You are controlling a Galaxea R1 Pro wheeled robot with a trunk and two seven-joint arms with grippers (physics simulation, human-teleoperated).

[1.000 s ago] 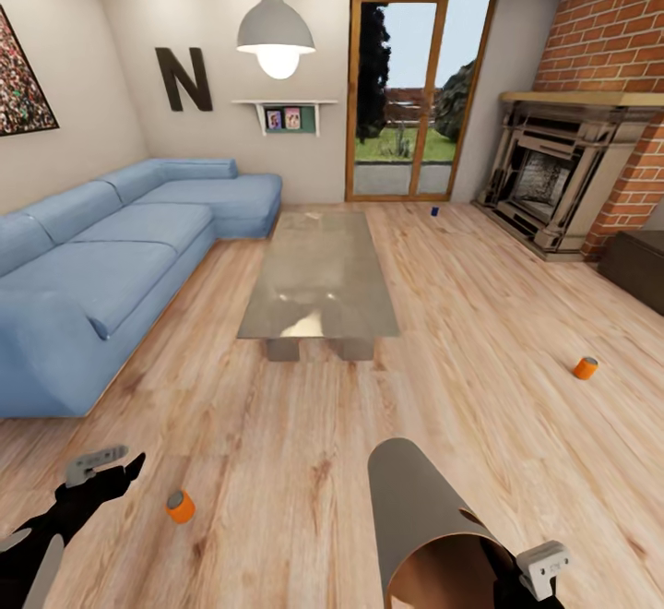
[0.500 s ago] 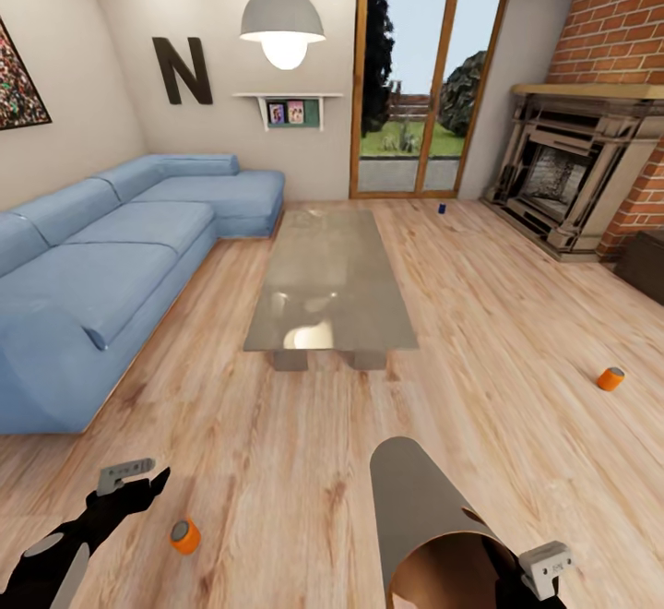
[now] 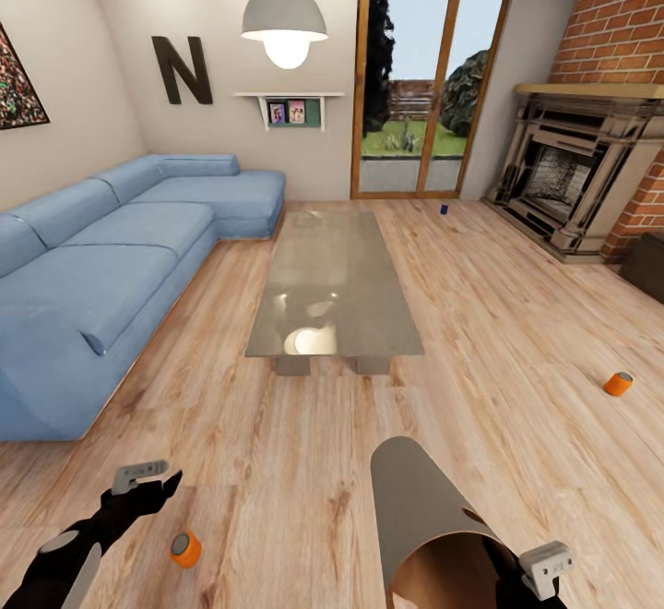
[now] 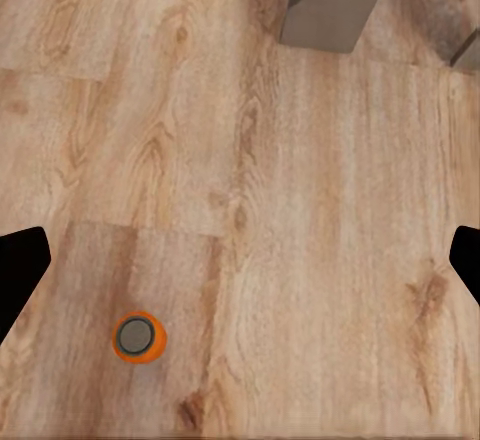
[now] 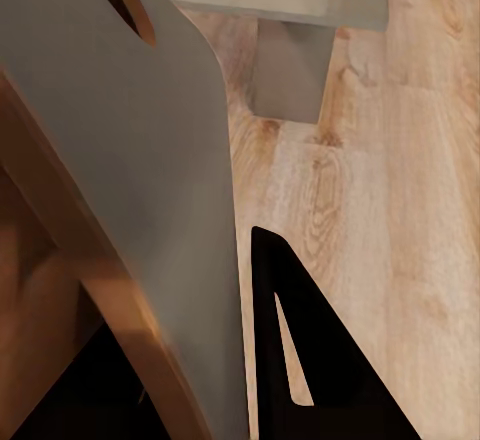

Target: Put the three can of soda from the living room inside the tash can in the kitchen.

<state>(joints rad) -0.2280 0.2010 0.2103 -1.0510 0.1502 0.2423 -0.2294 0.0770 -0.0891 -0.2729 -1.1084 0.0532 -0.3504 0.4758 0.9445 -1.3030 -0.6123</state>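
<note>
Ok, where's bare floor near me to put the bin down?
Bare floor lies between the near orange can and the bin, in front of the coffee table. More open floor runs right of the bin toward the far orange can. Tightest spot: around the left gripper, just above the near can.

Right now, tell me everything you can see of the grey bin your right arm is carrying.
The small round tapered grey metal bin is held tilted, its open mouth turned toward the robot and its closed base pointing out over the pale wood floor. The outside looks matte grey, the inside tan-brown. An oval handle hole sits near the rim. The right gripper grips the rim, one dark finger outside the wall. Nothing shows inside the visible part. The bin touches neither the floor nor any can.
</note>
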